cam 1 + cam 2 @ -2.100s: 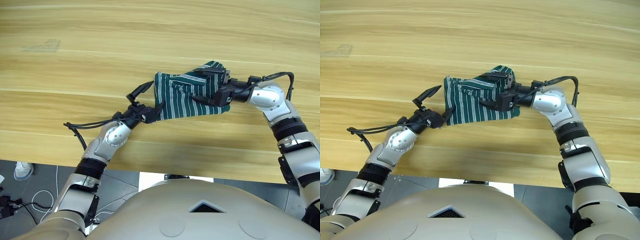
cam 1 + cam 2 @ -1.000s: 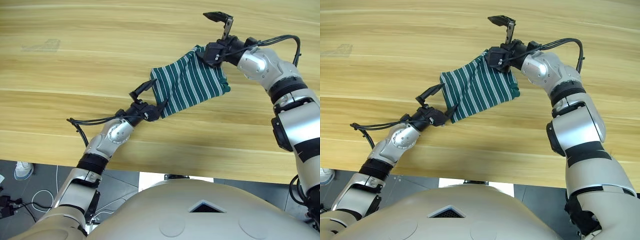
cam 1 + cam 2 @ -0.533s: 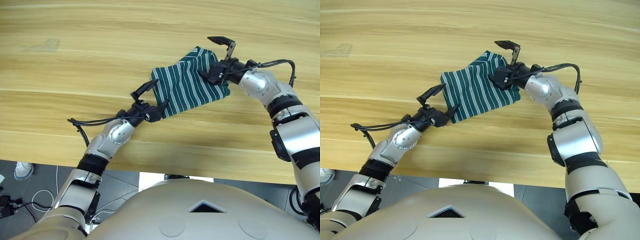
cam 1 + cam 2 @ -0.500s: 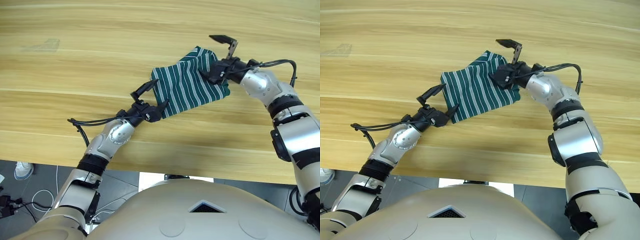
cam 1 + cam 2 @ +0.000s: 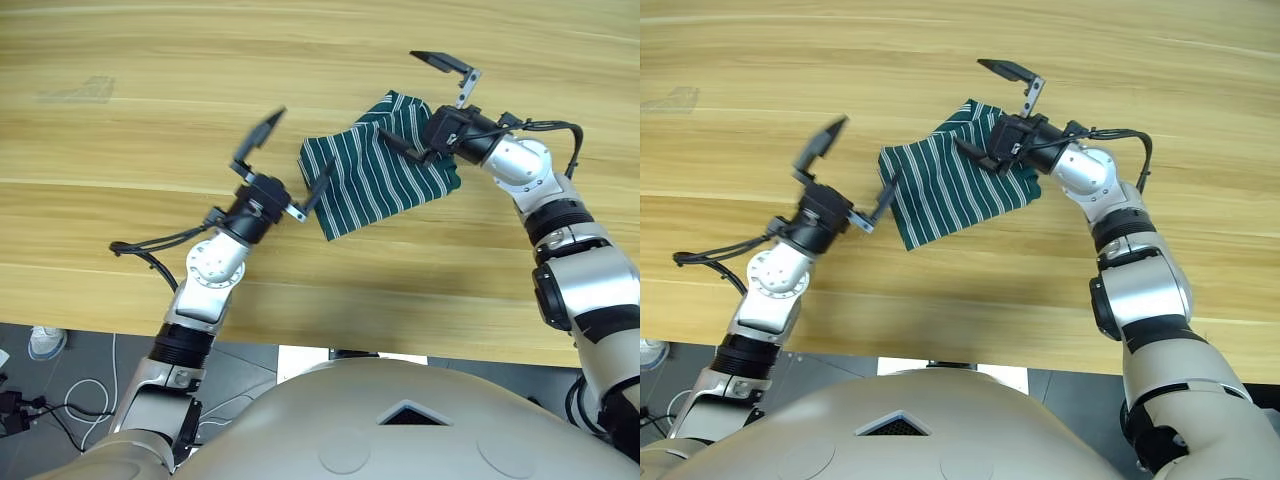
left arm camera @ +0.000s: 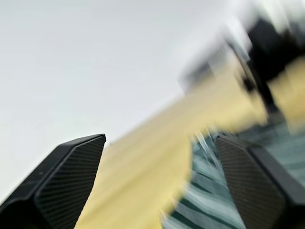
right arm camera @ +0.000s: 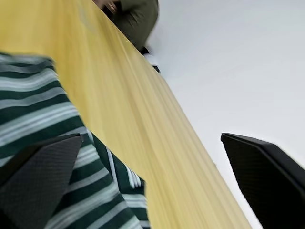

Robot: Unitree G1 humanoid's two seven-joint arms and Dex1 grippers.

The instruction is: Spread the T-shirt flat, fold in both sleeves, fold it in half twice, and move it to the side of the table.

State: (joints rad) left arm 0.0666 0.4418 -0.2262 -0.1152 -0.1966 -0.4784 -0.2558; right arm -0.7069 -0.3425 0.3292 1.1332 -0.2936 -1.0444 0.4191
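Observation:
The green T-shirt with white stripes (image 5: 385, 180) lies folded into a small bundle on the wooden table (image 5: 150, 60), right of centre. My left gripper (image 5: 292, 160) is open and tilted up just left of the shirt, with one fingertip close to the shirt's left edge. My right gripper (image 5: 420, 100) is open at the shirt's far right corner, one finger raised high and the other low over the fabric. The right wrist view has striped cloth (image 7: 38, 114) beside one finger (image 7: 38, 176). In the blurred left wrist view the shirt (image 6: 214, 200) lies past the fingers (image 6: 71, 176).
Bare wooden tabletop (image 5: 760, 60) stretches wide to the left and far side of the shirt. The near table edge (image 5: 400, 345) runs below both arms. Cables (image 5: 150, 255) trail from the left forearm.
My left gripper has swung up and away from the shirt's near left corner, and that corner now lies on the table. The right gripper has stayed open at the far right corner.

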